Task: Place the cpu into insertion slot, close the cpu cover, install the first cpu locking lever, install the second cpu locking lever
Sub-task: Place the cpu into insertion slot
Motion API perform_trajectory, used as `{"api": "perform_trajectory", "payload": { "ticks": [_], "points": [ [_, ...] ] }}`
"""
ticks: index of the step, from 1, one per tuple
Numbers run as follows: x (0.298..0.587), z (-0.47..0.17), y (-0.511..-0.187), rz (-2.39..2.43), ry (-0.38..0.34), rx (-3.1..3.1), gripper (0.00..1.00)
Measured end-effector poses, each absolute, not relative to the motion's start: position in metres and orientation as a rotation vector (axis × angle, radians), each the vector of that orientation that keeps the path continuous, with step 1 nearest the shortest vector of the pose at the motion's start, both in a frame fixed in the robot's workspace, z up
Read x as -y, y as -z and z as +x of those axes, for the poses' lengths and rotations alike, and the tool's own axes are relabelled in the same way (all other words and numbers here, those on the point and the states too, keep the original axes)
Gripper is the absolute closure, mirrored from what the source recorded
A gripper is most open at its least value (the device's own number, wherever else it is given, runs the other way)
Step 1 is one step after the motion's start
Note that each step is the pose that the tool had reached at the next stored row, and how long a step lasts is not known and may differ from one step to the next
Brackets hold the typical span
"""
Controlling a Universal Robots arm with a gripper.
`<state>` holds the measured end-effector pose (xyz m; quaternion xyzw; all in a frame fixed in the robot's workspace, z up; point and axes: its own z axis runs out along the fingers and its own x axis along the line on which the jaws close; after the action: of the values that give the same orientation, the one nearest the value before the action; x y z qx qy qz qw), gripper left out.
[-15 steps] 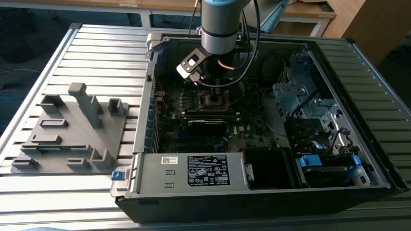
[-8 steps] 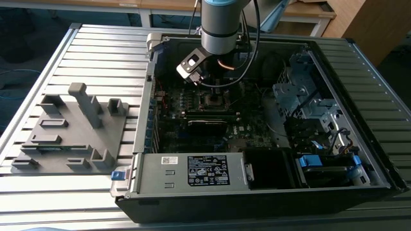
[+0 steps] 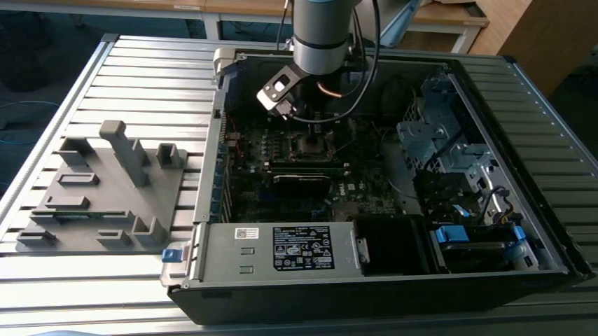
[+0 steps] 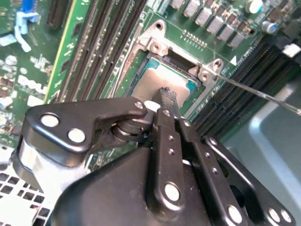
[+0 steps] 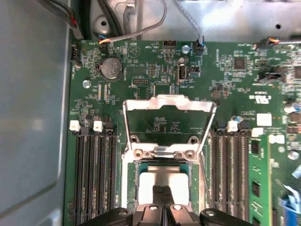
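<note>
Claw [image 5: 162, 189] shut and empty over cpu [image 5: 146, 184] seated in insertion slot [image 5: 141, 167]; cpu cover [image 5: 169, 102] open, both locking levers [image 4: 256, 92] undone.

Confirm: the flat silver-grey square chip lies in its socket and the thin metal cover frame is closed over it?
No. The first wrist view shows the thin silvery cover frame swung open; the silver-grey chip does lie in its socket.

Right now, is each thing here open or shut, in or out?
Chip, lying flat in its socket.
Socket, filled with the chip.
Cover, flipped open, off the chip.
Lever, unhooked, sticking out.
Tool, shut, tips over the chip.
Computer case, side open.
</note>
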<state>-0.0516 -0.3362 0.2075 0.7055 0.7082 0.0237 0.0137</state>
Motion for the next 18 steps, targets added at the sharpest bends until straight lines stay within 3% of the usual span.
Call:
{"api": "perform_trajectory", "payload": {
  "ticks": [18],
  "points": [
    [0.336,-0.052,-0.220,2.197,-0.073,-2.206,0.90]
  ]
}}
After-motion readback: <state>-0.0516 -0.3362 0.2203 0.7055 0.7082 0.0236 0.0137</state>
